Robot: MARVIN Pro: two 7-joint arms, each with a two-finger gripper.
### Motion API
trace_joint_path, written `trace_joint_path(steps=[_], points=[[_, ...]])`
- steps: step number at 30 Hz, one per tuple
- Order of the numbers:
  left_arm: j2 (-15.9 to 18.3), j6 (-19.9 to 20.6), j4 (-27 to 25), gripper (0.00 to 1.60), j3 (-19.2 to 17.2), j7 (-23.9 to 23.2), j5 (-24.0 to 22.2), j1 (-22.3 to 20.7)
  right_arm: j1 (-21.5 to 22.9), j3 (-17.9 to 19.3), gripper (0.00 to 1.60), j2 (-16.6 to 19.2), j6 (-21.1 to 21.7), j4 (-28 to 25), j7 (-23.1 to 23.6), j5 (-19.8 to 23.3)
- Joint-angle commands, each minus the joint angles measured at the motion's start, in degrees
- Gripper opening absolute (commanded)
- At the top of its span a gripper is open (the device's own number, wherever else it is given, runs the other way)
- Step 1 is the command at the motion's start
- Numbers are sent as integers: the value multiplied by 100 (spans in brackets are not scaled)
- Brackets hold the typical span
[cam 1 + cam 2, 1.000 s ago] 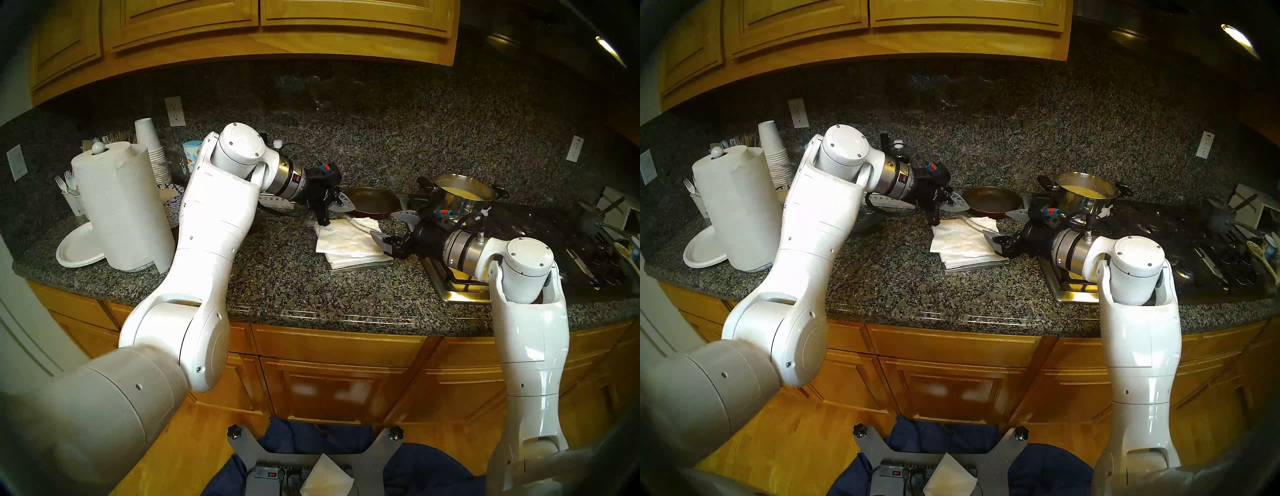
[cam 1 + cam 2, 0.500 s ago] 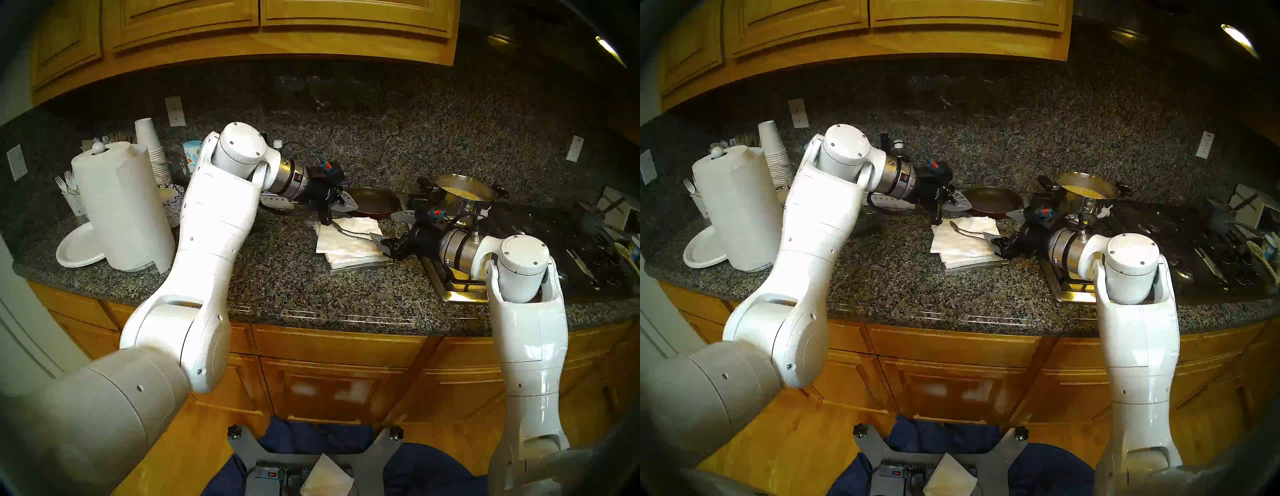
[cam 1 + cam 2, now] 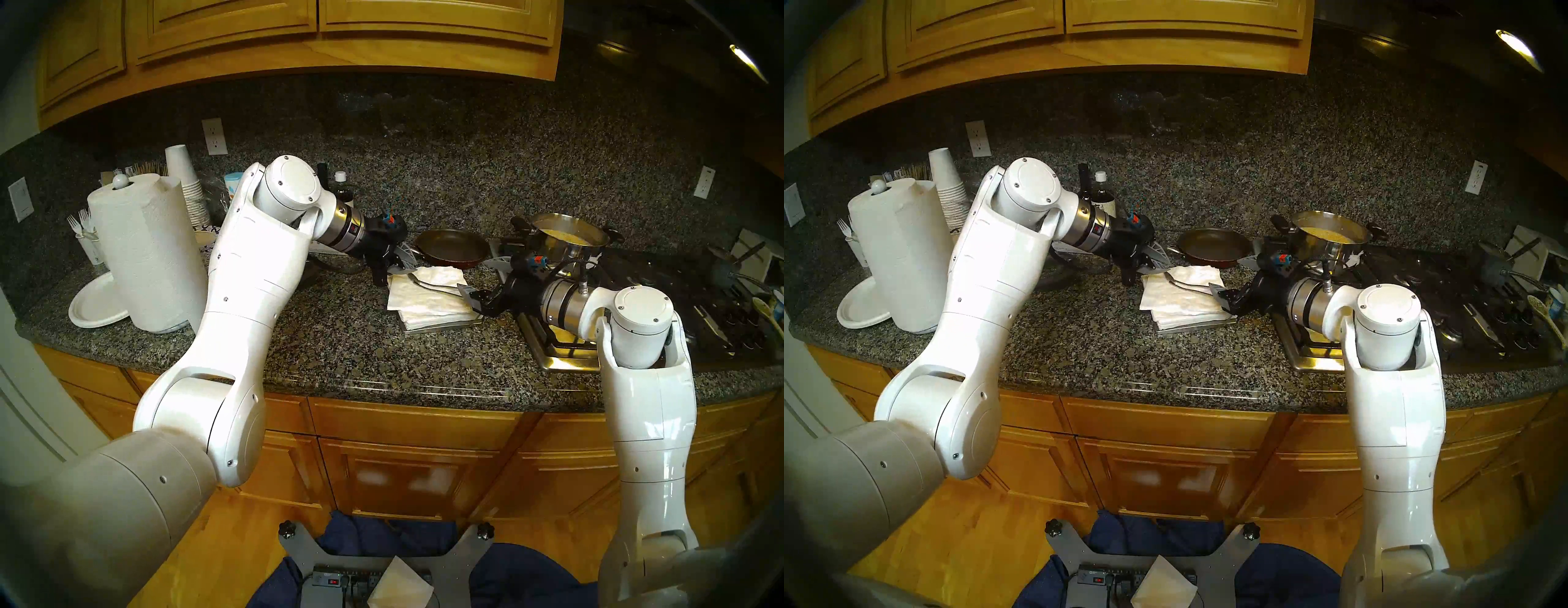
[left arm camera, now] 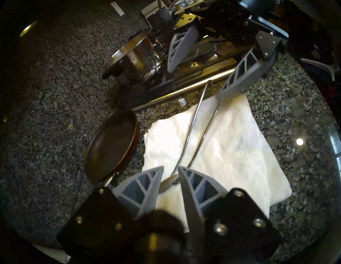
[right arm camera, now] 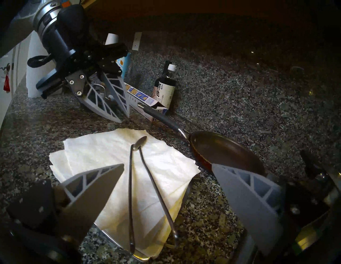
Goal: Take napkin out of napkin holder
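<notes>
The napkin holder's (image 5: 142, 257) wire arm (image 5: 147, 186) lies flat, leaf tip toward the left hand (image 5: 124, 116).

the left arm (image 3: 237, 297) reaches up from the lower left, its silver wrist (image 3: 343, 227) angled down and to the right. the left gripper (image 5: 124, 118) points downward with its two grey fingers (image 4: 145, 182) slightly parted, a narrow gap between the tips. the right arm (image 3: 649, 424) rises at the right, elbow bent, wrist (image 3: 564, 303) turned leftward and nearly level. the right gripper (image 5: 168, 166) stands wide apart, one finger low and near, the other farther back; its far finger is probably partly hidden in the head views.
</notes>
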Motion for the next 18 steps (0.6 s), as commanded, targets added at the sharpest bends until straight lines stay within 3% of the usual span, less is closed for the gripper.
trace_joint_path(steps=[1,8,18], points=[[-99,-28,-438,110,136,90,96,-20,217,44,160,-48,35,-107,-53,51],[-96,-15,-724,124,290,89,263,88,229,228,160,-117,5,-62,-214,82],[-284,-29,-716,124,557,312,504,111,291,547,160,-308,60,-99,-294,315]])
